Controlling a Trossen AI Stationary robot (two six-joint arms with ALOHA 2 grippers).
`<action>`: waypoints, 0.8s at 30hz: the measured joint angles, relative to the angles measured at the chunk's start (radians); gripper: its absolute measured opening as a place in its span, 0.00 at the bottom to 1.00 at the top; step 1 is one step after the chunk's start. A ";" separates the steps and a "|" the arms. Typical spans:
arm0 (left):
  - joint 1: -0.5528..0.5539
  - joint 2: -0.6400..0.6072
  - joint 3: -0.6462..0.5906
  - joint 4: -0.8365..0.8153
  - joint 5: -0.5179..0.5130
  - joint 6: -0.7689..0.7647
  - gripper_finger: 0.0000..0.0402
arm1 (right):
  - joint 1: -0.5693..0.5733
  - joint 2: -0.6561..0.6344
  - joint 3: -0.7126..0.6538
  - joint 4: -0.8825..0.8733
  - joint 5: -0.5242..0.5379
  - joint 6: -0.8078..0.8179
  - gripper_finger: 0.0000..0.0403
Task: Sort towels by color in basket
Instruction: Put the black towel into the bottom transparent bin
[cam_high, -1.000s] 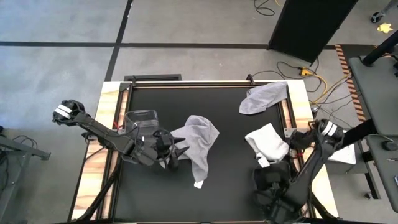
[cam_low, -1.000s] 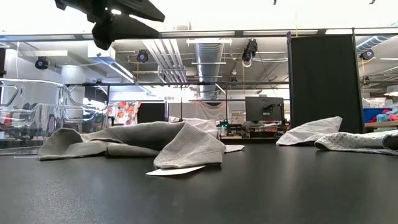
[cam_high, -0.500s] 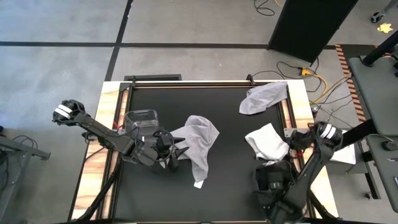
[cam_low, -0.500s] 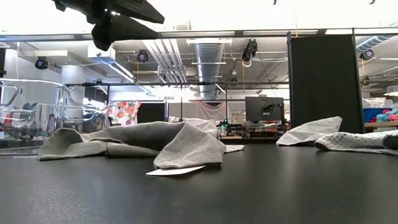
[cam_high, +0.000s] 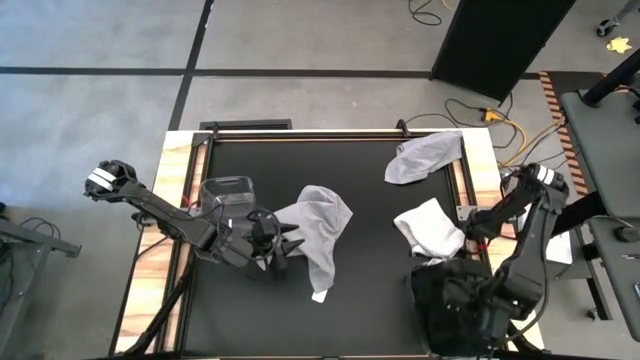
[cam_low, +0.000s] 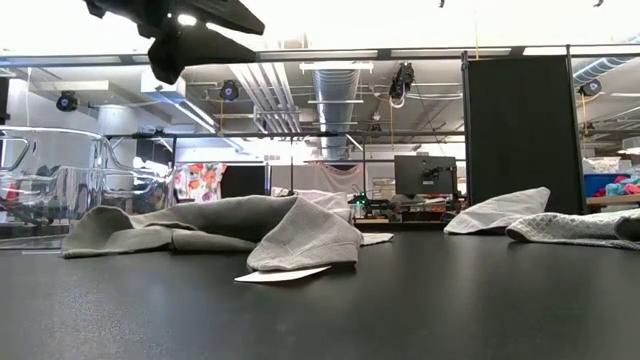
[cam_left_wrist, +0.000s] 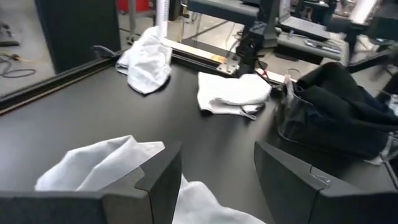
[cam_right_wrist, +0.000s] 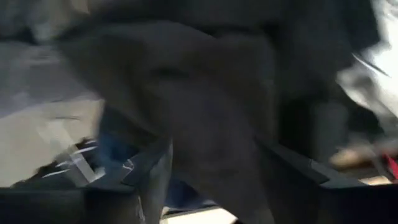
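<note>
A grey towel (cam_high: 322, 225) lies crumpled on the middle of the black table, a small white tag (cam_high: 318, 296) at its near end. My left gripper (cam_high: 288, 248) hovers open above its left edge (cam_left_wrist: 106, 165), touching nothing. A folded white towel (cam_high: 430, 228) lies at the right, and a light grey towel (cam_high: 425, 158) lies at the far right corner. Dark towels (cam_left_wrist: 336, 102) fill a clear basket (cam_high: 450, 300) at the near right. My right gripper (cam_right_wrist: 221, 180) stands open over them, with dark cloth (cam_right_wrist: 205, 93) close in front of its fingers. My right gripper points down into the right basket with its fingers apart. The blurred wrist view does not show whether they touch the dark cloth there.
A second clear basket (cam_high: 225, 192) stands at the table's left, beside my left arm. Wooden boards and metal rails (cam_high: 470, 190) border the table. Bare black tabletop lies at the near middle (cam_high: 360, 320). Cables lie on the floor beyond the far right corner.
My right arm has drawn up and toward the table's right edge, its wrist swinging outward over the right basket. The towels on the table lie as they did.
</note>
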 joint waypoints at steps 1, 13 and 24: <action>0.000 0.003 0.000 0.003 0.007 0.000 0.46 | 0.010 0.000 -0.008 -0.022 0.000 0.031 0.52; -0.004 0.084 0.017 0.033 0.061 -0.049 0.46 | 0.014 0.125 -0.298 0.514 -0.025 -0.186 0.33; -0.054 0.160 0.183 -0.011 0.109 0.117 0.46 | 0.001 0.220 -0.378 0.652 -0.094 -0.201 0.16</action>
